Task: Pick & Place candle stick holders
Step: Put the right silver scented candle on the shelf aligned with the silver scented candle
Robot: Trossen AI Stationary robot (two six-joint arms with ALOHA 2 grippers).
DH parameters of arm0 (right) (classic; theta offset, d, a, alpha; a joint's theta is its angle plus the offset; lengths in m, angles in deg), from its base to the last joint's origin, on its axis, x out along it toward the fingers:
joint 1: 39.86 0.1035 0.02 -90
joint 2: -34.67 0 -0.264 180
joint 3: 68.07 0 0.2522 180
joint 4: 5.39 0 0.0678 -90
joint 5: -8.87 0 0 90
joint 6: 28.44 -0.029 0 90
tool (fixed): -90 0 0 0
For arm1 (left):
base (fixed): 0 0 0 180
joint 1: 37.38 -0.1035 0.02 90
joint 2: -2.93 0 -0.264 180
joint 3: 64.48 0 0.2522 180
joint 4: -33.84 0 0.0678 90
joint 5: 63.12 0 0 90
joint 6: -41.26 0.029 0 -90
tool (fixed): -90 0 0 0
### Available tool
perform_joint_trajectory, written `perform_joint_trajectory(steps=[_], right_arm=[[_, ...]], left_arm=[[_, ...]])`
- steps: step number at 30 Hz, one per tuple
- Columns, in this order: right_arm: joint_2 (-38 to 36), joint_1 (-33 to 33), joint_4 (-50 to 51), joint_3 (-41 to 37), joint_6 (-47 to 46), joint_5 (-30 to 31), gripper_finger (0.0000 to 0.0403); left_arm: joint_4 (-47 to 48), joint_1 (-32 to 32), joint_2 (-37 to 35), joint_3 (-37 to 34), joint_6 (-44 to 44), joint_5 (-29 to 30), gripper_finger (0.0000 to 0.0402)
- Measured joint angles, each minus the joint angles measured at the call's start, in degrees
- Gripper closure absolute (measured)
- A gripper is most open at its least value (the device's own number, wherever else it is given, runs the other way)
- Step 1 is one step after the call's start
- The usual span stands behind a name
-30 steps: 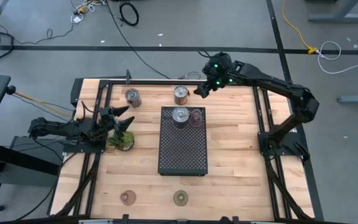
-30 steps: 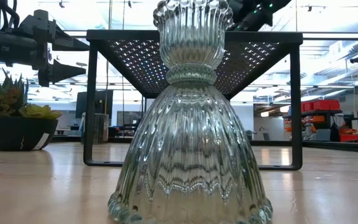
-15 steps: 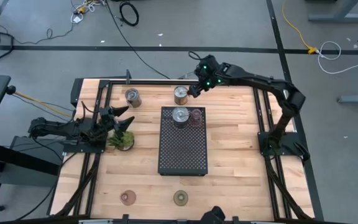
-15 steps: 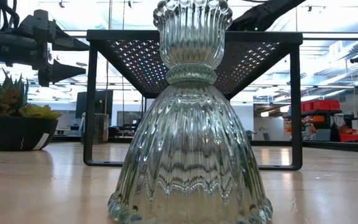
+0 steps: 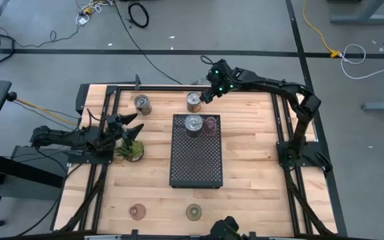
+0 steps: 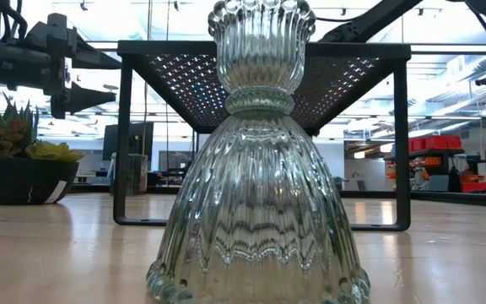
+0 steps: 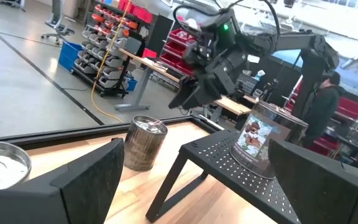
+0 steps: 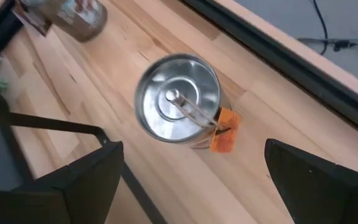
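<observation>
The right end effector hangs wide open and empty just above a silver cup near the far edge of the surface. Another cup and what looks like a pink glass candle stick holder sit on the black tray. The left end effector, open and empty, waits beside the plant.

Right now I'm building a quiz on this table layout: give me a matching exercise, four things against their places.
Things:
1. silver cup
2. green plant
3. olive-green candle stick holder
4. right gripper

Places:
A. beside the left gripper
B. near table edge, below the tray
C. on the black tray
D. open, by the far-edge cup

Pairs: 1-C, 2-A, 3-B, 4-D
</observation>
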Motion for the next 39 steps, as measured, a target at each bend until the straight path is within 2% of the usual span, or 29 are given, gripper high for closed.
perform_joint_trajectory(steps=[15, 26, 35, 39], right_arm=[[1.47, 0.30, -1.10, 0.00, 0.19, 3.29, 0.0017], [5.48, 0.87, -1.30, 0.09, -0.28, 3.32, 0.0017], [6.24, 0.88, -5.49, 0.09, -2.34, 3.38, 0.0017], [6.39, 0.90, -4.66, 0.09, -1.78, 6.16, 0.0017]], left_arm=[[-0.11, 0.00, 0.00, 0.02, 0.19, 1.16, 0.0003], [-0.11, 0.00, 0.00, 0.02, 0.39, 1.54, 0.0003], [-0.11, 0.00, 0.00, 0.02, 0.43, 1.54, 0.0003], [-0.11, 0.00, 0.00, 0.02, 0.45, 1.54, 0.0003]])
